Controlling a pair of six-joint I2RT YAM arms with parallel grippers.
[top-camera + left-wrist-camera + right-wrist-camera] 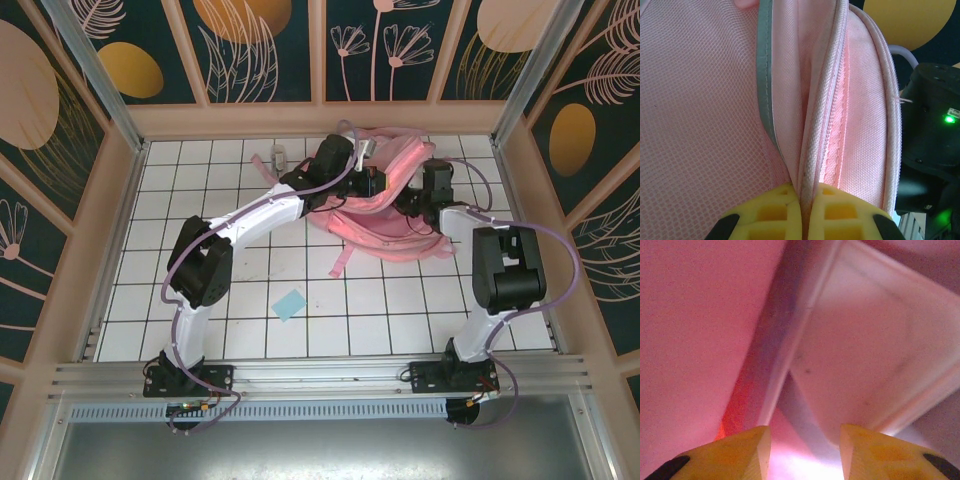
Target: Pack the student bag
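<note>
Left-wrist view: clamping piped zip edge of student bag (700, 110) btwn L jaws; holding R jaws apart inside it.

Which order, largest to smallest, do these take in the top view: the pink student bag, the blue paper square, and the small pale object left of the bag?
1. student bag, by far the largest.
2. blue paper square.
3. small pale object, which looks slightly smaller than the square, but the two are too close to be sure.
</note>
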